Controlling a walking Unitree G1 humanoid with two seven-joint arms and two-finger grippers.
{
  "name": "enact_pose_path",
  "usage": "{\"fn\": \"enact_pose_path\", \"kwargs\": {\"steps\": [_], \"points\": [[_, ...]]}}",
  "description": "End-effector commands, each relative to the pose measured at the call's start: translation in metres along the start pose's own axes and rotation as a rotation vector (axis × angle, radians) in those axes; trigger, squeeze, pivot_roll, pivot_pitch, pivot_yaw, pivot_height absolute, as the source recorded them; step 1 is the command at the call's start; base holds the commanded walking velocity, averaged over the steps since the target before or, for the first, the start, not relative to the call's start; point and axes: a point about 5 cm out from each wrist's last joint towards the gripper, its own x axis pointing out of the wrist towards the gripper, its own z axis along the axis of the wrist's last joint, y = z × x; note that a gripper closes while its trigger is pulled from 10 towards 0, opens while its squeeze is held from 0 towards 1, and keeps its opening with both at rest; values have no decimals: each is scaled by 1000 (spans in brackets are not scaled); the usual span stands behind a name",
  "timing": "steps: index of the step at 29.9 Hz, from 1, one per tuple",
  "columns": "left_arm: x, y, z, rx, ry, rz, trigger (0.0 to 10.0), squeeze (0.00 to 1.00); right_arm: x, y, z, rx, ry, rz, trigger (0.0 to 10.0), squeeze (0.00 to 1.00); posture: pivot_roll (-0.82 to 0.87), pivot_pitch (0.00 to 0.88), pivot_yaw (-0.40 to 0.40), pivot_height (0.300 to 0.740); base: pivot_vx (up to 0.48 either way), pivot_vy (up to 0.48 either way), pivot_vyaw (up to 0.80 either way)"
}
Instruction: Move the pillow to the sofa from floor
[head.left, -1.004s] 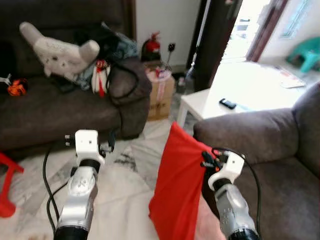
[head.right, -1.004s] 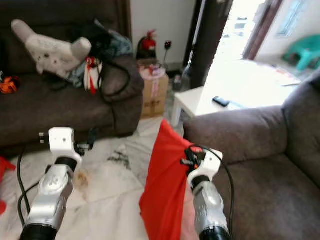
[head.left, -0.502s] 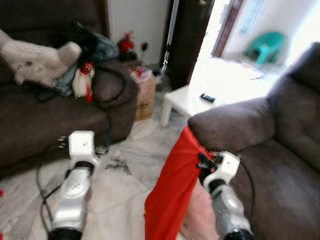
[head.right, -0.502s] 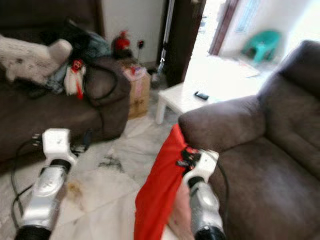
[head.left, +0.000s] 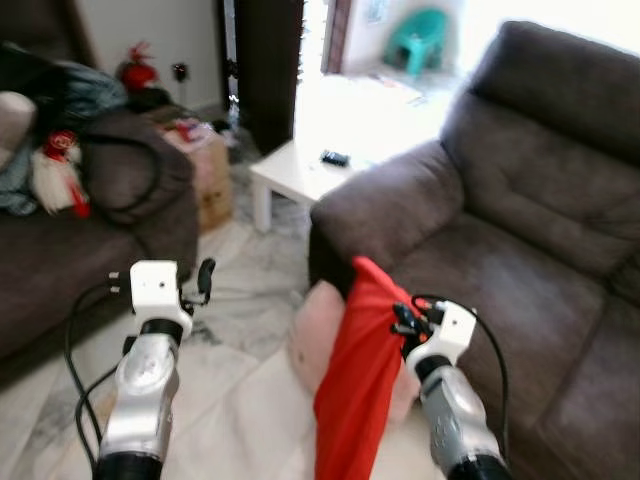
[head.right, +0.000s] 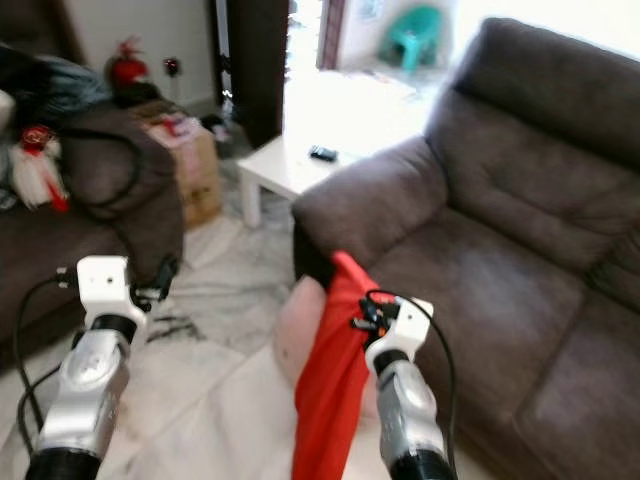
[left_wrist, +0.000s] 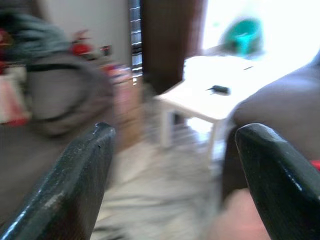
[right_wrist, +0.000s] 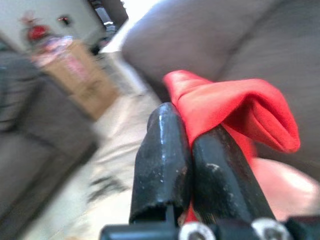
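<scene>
A red pillow (head.left: 355, 385) hangs limp from its top corner in front of the grey sofa (head.left: 520, 230). My right gripper (head.left: 400, 320) is shut on that corner, and in the right wrist view the black fingers (right_wrist: 165, 150) pinch the red fabric (right_wrist: 235, 105). The pillow's lower end dangles near the floor beside the sofa's front. My left gripper (head.left: 205, 275) is held out over the marble floor to the left, open with nothing between its fingers (left_wrist: 85, 165).
A pale pink cushion (head.left: 308, 335) lies on the floor against the sofa front, behind the red pillow. A white low table (head.left: 300, 165) with a remote stands past the sofa arm. A cardboard box (head.left: 205, 165) and a dark cluttered sofa (head.left: 60, 240) are at left.
The view has swung right, so the grey sofa now spans the right half. The red pillow stays in my right gripper, now closer to the sofa seat. More of the pink cushion has come into view.
</scene>
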Motion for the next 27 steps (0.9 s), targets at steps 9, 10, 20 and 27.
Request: {"fn": "enact_pose_path", "kwargs": {"steps": [9,10,20,27], "points": [[0,3,2,5,-7,3,10000,0,9,7,30,-29,-138,26,10000,0,129,0,-108,740,0,0,-781],[0,3,2,5,-7,3,10000,0,9,7,30,-29,-138,26,10000,0,129,0,-108,740,0,0,-781],[1,3,1,7,-5,4,10000,0,9,3,32,-37,-145,0,10000,0,128,0,-107,740,0,0,-779],[1,3,1,8,-5,6,10000,0,9,2,32,-41,-146,-10,10000,0,129,0,-108,740,0,0,-775]]}}
